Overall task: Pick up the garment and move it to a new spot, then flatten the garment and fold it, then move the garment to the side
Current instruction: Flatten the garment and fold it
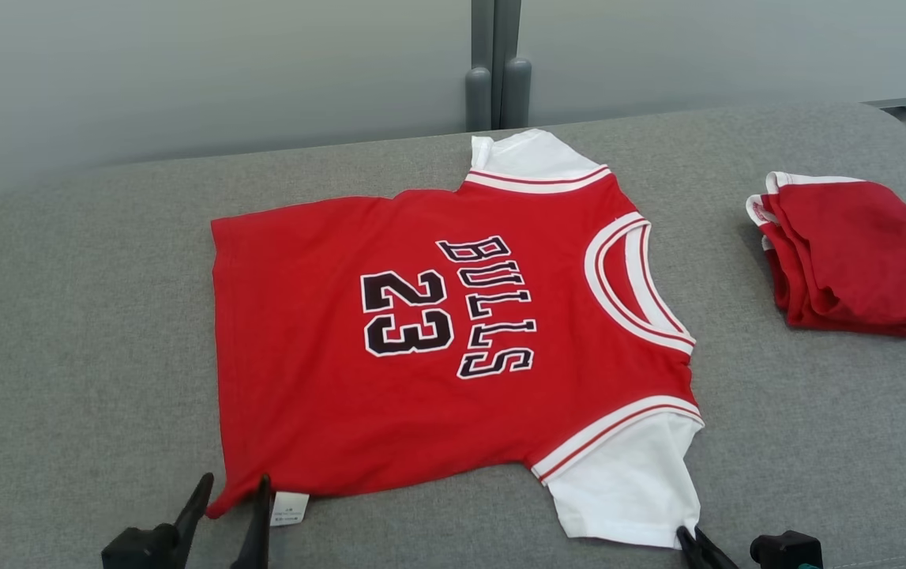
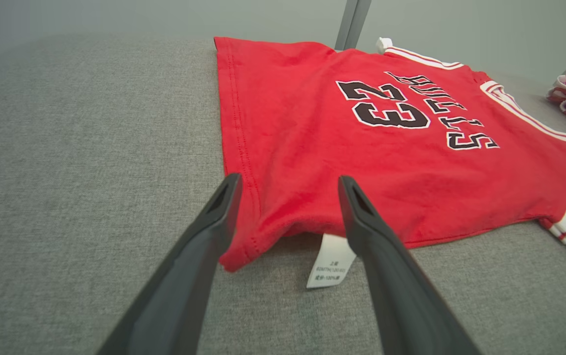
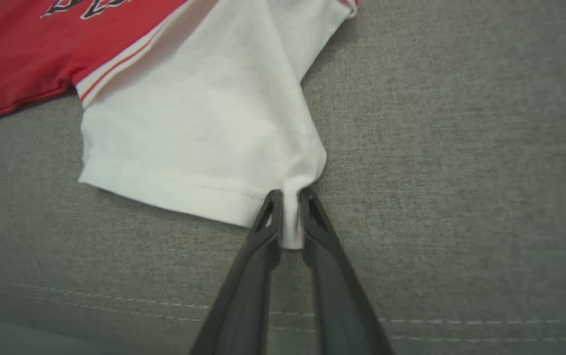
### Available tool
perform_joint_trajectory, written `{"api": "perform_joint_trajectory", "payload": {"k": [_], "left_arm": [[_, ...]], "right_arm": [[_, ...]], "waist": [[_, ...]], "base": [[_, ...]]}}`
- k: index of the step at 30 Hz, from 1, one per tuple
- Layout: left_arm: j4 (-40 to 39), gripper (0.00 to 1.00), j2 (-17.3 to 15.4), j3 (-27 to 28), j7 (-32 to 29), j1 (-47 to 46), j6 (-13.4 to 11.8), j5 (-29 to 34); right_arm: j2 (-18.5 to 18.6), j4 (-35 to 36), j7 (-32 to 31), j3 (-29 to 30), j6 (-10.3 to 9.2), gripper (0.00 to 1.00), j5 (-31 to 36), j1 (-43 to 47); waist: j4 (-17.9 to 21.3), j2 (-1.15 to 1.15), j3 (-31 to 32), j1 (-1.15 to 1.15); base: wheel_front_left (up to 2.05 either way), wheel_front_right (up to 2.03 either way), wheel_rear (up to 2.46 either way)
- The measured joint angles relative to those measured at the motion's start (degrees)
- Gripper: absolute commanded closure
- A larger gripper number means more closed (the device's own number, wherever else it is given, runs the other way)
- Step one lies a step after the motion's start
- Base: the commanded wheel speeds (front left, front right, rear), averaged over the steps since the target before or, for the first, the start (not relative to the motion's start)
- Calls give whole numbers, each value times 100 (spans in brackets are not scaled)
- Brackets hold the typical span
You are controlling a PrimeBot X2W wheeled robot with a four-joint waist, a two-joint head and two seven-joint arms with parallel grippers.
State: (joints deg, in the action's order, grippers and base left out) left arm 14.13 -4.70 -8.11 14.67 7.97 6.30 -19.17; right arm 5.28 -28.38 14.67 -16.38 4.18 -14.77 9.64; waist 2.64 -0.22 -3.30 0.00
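Two dark-fingered grippers meet the near edge of a red garment (image 1: 453, 332) spread flat, print side up, across a grey padded surface (image 1: 81, 316). The garment, a child-size basketball jersey lettered "BULLS" and "23" in black outlined in white, lies sideways in the middle of the surface: its hem faces left, its white-trimmed neck opening faces right, one white sleeve (image 1: 528, 158) points to the far side and the other white sleeve (image 1: 626, 482) points to the near side.

At near right, the right gripper (image 1: 688, 533) is clamped on the near sleeve's outer corner; the right wrist view shows its jaws (image 3: 290, 195) drawn almost together with a pinch of white fabric bunched between them, and the sleeve cloth pulled into a fold toward that pinch.

At near left, the left gripper (image 1: 233, 480) stands with fingers spread wide, holding nothing. The left wrist view places its jaws (image 2: 288, 180) on either side of the hem's near corner, one finger just outside the stitched edge, the other over the red cloth above a small white care label (image 2: 331, 261) that sticks out from under the jersey. Whether those fingers touch the cloth cannot be told.

Well apart at far right lies a second folded red garment (image 1: 855, 253) with white trim.
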Motion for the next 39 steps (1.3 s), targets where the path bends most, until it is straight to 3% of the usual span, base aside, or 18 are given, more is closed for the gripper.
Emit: {"api": "perform_joint_trajectory", "payload": {"k": [3,21,22,27,30,32,33,35,36,39], "left_arm": [[163,0,-10,-157,-1,-6,25,66],[678,0,-296,-174,-1,-151,56,376],[745,5,-333,-189,-1,-152,56,385],[869,5,-369,-222,-1,-211,57,393],[926,20,-372,-250,-1,-300,57,426],[944,50,-371,-263,-1,-341,57,431],[948,53,-371,-269,-1,-354,57,431],[968,88,-369,-290,-1,-366,58,431],[978,100,-369,-296,-1,-368,58,431],[1017,100,-368,-303,-1,-418,58,431]], "right_arm": [[-23,-67,2,-1,36,100,-4,-41],[-56,-233,18,29,136,100,-51,-178],[-59,-242,18,31,136,100,-51,-192],[-75,-252,18,55,175,100,-51,-215],[-78,-253,18,63,180,100,-51,-221],[-85,-259,19,63,181,100,-49,-232],[-86,-260,19,66,182,100,-49,-237],[-92,-261,19,70,186,100,-49,-243],[-97,-264,19,74,186,100,-49,-246],[-110,-264,25,89,187,100,-49,-255]], "waist": [[-6,0,-4,0],[36,0,-26,0],[38,0,-29,0],[54,0,-50,0],[63,0,-62,0],[70,0,-70,0],[75,0,-76,0],[81,0,-87,0],[83,0,-91,0],[89,0,-107,0]], "base": [[0,0,0],[0,0,0],[0,0,0],[0,0,0],[0,0,0],[0,0,0],[0,0,0],[0,0,0],[0,0,0],[0,0,0]]}}
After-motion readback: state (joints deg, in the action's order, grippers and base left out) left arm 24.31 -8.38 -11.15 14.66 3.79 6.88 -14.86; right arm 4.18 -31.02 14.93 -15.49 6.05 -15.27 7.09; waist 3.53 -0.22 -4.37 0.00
